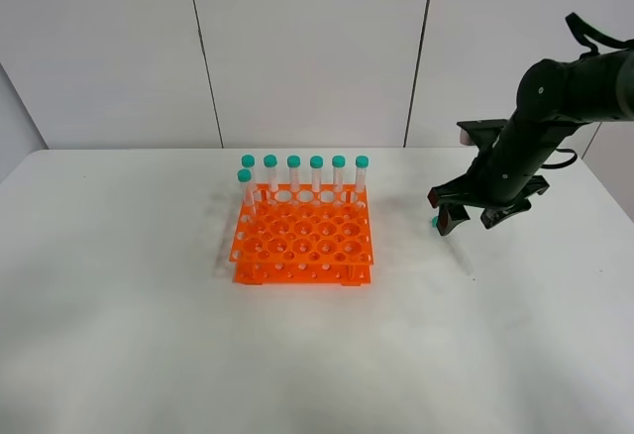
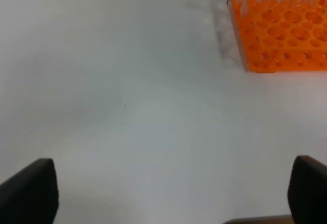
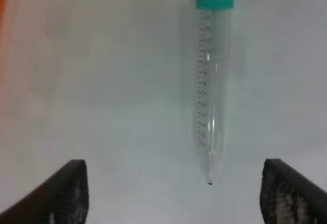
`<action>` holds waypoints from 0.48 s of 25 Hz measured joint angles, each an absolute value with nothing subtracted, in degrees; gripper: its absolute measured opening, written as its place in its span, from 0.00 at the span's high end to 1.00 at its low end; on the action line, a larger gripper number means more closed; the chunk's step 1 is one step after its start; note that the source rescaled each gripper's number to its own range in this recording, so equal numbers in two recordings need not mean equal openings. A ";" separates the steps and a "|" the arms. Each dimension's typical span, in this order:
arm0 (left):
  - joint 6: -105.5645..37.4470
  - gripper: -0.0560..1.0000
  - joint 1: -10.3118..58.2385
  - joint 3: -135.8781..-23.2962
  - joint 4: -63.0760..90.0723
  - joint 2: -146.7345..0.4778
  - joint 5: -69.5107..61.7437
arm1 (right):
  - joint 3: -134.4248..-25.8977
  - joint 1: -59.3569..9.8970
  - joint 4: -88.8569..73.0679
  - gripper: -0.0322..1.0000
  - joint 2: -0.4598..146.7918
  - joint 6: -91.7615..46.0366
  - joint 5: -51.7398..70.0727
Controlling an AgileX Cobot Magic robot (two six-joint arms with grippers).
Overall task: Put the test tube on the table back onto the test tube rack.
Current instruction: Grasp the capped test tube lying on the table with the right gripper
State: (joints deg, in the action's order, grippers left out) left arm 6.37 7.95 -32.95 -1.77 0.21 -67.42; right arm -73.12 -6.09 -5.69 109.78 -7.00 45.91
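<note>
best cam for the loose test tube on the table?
Right wrist: the whole test tube shows, cap to tip, between the open fingers. Exterior high catches mostly its teal cap by the right gripper. Left wrist misses it.

Pale wall panels [image 1: 307, 48] filling the upper frame, dark seams [image 1: 204, 53] running between them, soft even light falling.

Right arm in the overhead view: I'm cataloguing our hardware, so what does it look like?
The right arm is matte black with rounded joint housings and a black cable looping above it. Its fingers are dark, blocky and finely textured.
</note>
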 joint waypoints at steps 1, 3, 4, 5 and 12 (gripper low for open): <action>6.37 0.00 7.95 -32.95 -1.77 0.21 -67.42 | -73.12 -6.09 -4.85 0.27 110.49 -6.17 45.84; 6.37 0.00 7.95 -32.95 -1.77 0.21 -67.42 | -73.12 -6.09 -3.31 0.27 111.62 -4.84 45.50; 6.37 0.00 7.95 -32.95 -1.77 0.21 -67.42 | -73.12 -6.09 -2.77 0.27 112.07 -4.39 45.17; 6.37 0.00 7.95 -32.95 -1.77 0.21 -67.42 | -73.12 -6.09 -2.40 0.27 112.43 -4.08 44.69; 6.37 0.00 7.95 -32.95 -1.77 0.21 -67.42 | -73.18 -6.09 -1.83 0.27 114.52 -3.52 43.32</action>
